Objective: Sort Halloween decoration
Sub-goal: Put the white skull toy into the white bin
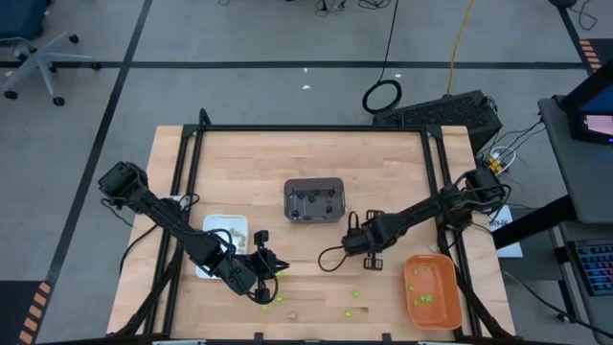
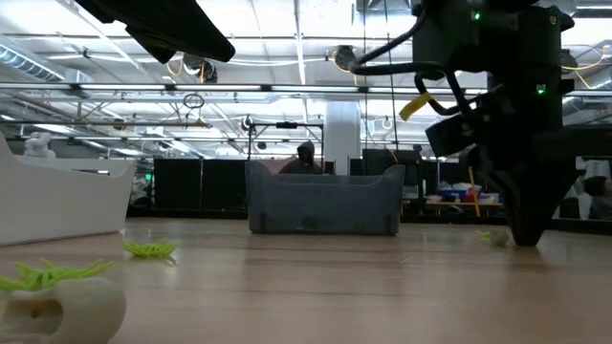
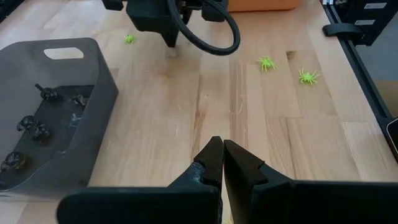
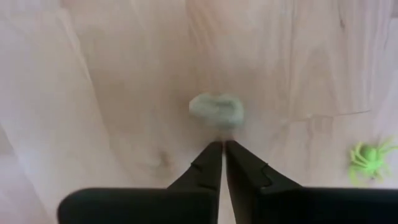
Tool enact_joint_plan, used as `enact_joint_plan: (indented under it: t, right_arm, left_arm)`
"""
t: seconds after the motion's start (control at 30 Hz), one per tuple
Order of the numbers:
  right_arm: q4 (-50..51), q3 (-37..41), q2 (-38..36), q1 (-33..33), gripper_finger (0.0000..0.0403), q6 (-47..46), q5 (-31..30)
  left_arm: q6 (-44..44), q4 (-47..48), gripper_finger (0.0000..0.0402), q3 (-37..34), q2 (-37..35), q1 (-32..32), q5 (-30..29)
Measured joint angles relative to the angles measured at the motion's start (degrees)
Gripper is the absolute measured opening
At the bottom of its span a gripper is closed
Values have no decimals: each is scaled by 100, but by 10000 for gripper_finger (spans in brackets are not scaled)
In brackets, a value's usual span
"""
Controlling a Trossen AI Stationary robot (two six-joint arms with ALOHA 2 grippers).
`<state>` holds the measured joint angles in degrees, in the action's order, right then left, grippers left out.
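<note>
Right gripper [image 4: 221,146]: matte black, two tapering fingers pressed together at the tips, holding nothing; it points down at the table between the grey tray and the orange tray, tips at the board.
Pale trinket [image 4: 216,112]: small rounded lump, smooth, greenish-tan, lying on the wood just beyond the right gripper's tips; whether they touch it I cannot tell.
Green spider [image 4: 368,159]: lime-green plastic, thin splayed legs, on the board beside the right gripper.
Left gripper [image 3: 221,149]: same dark fingers, closed tip to tip and empty, held well above the table's front part, just beside the white tray.
Loose green spiders [image 3: 267,63]: several lime-green ones scattered on the bare wood between the two grippers and toward the front edge.
Grey tray [image 1: 314,200]: dark translucent plastic, rectangular with rounded corners and a slot handle in its end wall; sits near the table's middle with dark brown-black trinkets [image 3: 30,124] on its floor.
Orange tray [image 1: 432,290]: glossy orange rectangle at the front right, lime-green pieces inside.
White tray [image 1: 223,241]: white rectangle at the front left, partly under the left arm; a few pale tan pieces in it.
Near trinket [image 2: 59,308]: cream, rounded, with hollows, close to the low camera.
Table [image 1: 259,163]: pale wood planks with visible grain, black metal frame.
Writing: none readable.
</note>
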<state>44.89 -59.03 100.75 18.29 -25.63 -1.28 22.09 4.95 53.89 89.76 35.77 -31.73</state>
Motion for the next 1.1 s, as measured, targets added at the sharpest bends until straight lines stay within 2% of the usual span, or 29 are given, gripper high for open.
enact_joint_plan:
  t: [0.2, 0.4, 0.57, 0.73, 0.9, 1.1]
  right_arm:
    - [-196, -13, 0, 229, 2, -735, -3]
    - [-179, -257, 28, 420, 23, -922, -351]
    - [-42, -554, 22, 456, 67, -1195, -896]
    - [107, -626, 17, 450, 117, -2066, -1299]
    - [165, -505, 17, 400, 163, -3036, -1305]
    - [122, -391, 13, 385, 202, -3414, -1360]
  left_arm:
    - [7, -2, 13, 0, 0, 0, 0]
    - [11, -15, 13, 0, 0, 0, 0]
    - [42, -20, 13, 0, 0, 0, 0]
    - [160, -17, 13, 0, 0, 0, 0]
    - [160, -17, 13, 0, 0, 0, 0]
    - [160, -17, 13, 0, 0, 0, 0]
